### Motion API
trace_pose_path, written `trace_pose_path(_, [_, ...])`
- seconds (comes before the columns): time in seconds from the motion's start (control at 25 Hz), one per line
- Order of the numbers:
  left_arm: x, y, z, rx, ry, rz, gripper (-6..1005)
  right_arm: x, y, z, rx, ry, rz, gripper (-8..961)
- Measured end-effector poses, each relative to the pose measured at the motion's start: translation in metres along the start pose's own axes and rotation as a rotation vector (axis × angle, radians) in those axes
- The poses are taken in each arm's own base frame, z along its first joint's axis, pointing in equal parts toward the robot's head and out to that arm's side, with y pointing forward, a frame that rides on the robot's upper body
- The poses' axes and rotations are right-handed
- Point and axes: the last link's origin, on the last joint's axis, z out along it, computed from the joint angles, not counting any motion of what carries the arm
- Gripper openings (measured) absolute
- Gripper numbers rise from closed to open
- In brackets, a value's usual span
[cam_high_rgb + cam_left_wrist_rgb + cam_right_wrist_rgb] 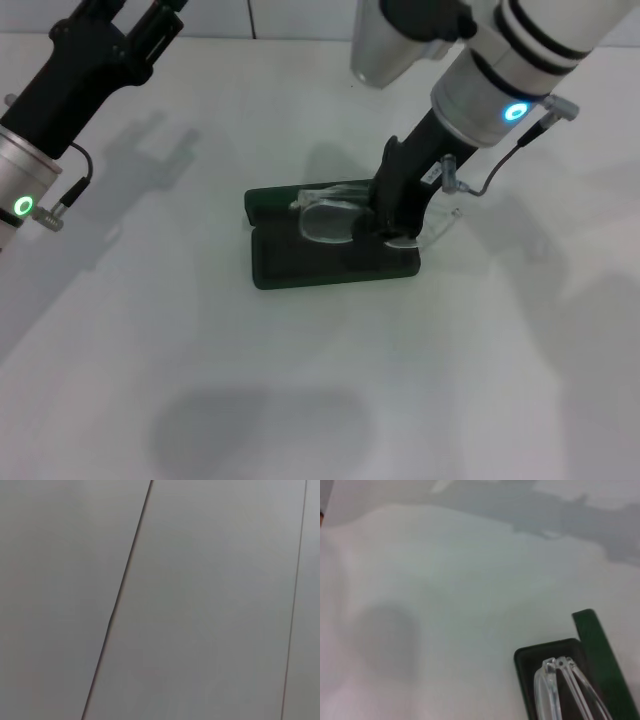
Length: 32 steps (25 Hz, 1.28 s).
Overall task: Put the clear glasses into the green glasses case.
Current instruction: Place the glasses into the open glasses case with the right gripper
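Gripping the clear glasses (335,217) over the open green glasses case (300,262) at table (200,380) centre, right gripper (385,220) clamped; left gripper (150,25) parked at 10 o'clock, fingers partly open

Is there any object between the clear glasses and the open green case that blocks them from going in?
Nothing visible does. The case lies open on the table, and the glasses are already over its dark inside, at the right gripper. The left gripper is away at the table's far left.
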Motion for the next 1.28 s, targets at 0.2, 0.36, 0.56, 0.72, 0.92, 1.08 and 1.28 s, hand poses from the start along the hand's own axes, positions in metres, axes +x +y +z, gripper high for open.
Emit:
trace_pose_path(0.2, [0.0, 0.0, 0.0, -0.001, 0.0, -0.001, 670, -0.002, 0.002, 0.009, 0.023, 0.025, -0.03, 120])
trace_pose_path(0.36, [0.0, 0.0, 0.001, -0.002, 0.002, -0.001, 670, -0.004, 0.003, 0.015, 0.04, 0.033, -0.046, 119])
trace_pose_path(0.56, [0.0, 0.001, 0.001, -0.003, 0.002, 0.001, 669, -0.007, 0.007, 0.021, 0.048, 0.039, -0.06, 119])
trace_pose_path(0.72, [0.001, 0.0, 0.001, -0.003, 0.002, 0.002, 670, -0.01, 0.01, 0.025, 0.045, 0.035, -0.064, 119])
trace_pose_path(0.92, [0.0, 0.001, 0.0, -0.005, 0.0, 0.001, 670, -0.01, 0.012, 0.034, 0.072, 0.061, -0.063, 120])
trace_pose_path(1.08, [-0.001, 0.001, 0.0, -0.005, -0.004, -0.002, 669, -0.012, 0.013, 0.039, 0.107, 0.075, -0.077, 119])
trace_pose_path(1.28, [-0.002, 0.002, -0.001, -0.015, -0.009, -0.002, 669, -0.014, 0.012, 0.04, 0.124, 0.065, -0.08, 122])
